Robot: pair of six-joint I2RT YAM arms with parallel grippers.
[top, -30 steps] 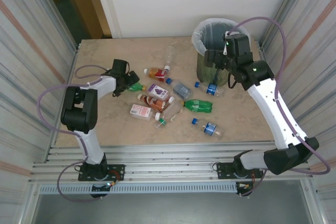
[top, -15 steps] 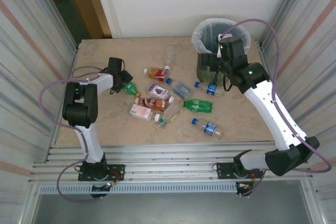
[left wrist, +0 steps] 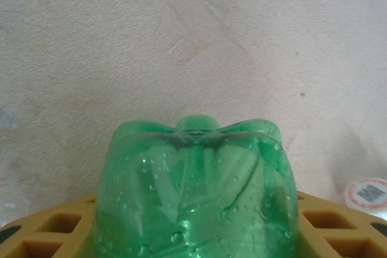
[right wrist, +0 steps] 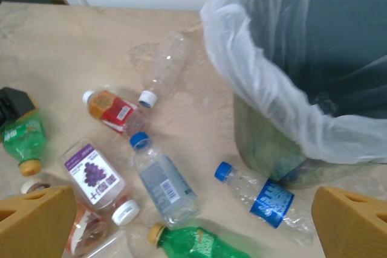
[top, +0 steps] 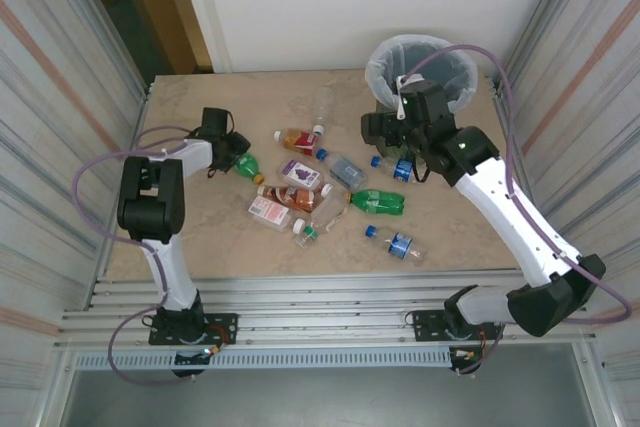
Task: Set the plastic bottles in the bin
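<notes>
Several plastic bottles lie scattered mid-table. My left gripper (top: 228,151) is shut on a green bottle (top: 245,164) at the left of the pile. In the left wrist view that bottle's base (left wrist: 195,191) sits between my yellow fingers (left wrist: 42,237). My right gripper (top: 383,132) hangs open and holds nothing, just left of the bin (top: 385,55). Below it in the right wrist view lie a blue-label bottle (right wrist: 269,200), a blue-capped clear bottle (right wrist: 163,179) and another green bottle (right wrist: 196,243). The bag-lined bin (right wrist: 266,95) stands at the upper right of that view.
An amber bottle with a red label (top: 300,138), a clear bottle (top: 323,105), a purple-label bottle (top: 300,175) and a blue-label bottle (top: 400,244) lie around the centre. Striped curtains close in both sides. A rail (top: 320,312) runs along the near edge.
The left gripper has closed on the green bottle and shifted slightly left with it. The right arm has swung left from the bin's front toward the bottles, still open.
</notes>
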